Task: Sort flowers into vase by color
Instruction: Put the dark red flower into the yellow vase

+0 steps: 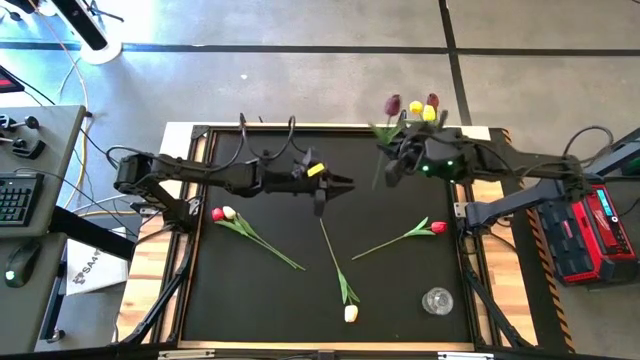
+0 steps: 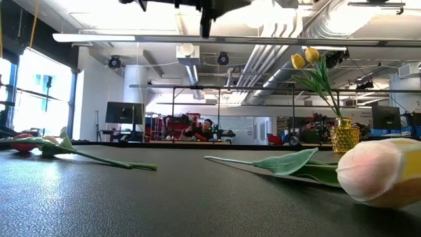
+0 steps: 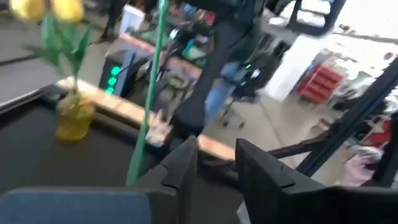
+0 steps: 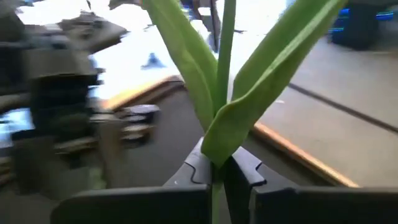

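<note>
A keyboard (image 1: 14, 198) and mouse (image 1: 20, 264) sit left of the table; a red case (image 1: 592, 235) right.

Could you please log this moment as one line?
right gripper: shut on flower stem | left gripper: open, empty, mid-table | yellow vase: two yellow tulips

Light: bright, even, from ceiling strip lamps (image 2: 197, 38) and windows at the room's left.
Glare: pale sheen on the dark desk (image 2: 164, 197).
Blur: both wrist views smeared.
Focus: nearest cream tulip (image 2: 385, 172) soft in the low view.
</note>
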Motion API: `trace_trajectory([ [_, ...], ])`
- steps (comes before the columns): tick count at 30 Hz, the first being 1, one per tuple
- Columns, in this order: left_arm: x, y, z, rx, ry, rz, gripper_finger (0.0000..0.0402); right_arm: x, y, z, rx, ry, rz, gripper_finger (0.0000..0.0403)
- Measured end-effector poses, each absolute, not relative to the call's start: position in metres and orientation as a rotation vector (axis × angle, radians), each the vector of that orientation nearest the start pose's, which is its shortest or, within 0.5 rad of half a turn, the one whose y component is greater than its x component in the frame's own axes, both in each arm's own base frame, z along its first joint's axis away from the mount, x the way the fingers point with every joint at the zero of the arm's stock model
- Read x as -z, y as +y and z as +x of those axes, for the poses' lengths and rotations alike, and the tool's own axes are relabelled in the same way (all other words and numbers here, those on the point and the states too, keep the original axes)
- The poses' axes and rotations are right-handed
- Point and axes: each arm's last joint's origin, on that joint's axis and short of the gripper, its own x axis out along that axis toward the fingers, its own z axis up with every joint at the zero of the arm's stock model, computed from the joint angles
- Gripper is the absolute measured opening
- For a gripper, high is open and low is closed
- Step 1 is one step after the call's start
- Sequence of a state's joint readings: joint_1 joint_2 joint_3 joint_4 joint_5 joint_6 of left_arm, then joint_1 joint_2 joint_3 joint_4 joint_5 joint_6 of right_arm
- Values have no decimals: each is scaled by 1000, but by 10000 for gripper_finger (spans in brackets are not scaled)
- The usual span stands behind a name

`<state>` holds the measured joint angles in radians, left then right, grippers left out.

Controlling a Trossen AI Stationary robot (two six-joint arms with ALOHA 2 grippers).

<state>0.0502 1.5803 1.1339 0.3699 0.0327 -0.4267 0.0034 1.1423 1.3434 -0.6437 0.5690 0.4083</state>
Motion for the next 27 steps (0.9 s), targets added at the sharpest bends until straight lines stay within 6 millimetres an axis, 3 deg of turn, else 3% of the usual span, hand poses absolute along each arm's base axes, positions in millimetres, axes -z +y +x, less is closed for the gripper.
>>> trace_trajectory([
  [8, -306, 17, 365, -34, 95, -429, 110, -412, -23, 163, 1040, 320, 200, 2],
  [17, -312, 16, 366, -19, 33, -443, 110, -406, -27, 106, 1313, 294, 157, 1],
  [22, -321, 12, 366, 11, -54, -411, 110, -400, -30, 86, 1454, 259, 139, 1],
  [27, -323, 11, 366, 21, -68, -414, 110, -393, -31, 85, 1480, 190, 182, 1],
])
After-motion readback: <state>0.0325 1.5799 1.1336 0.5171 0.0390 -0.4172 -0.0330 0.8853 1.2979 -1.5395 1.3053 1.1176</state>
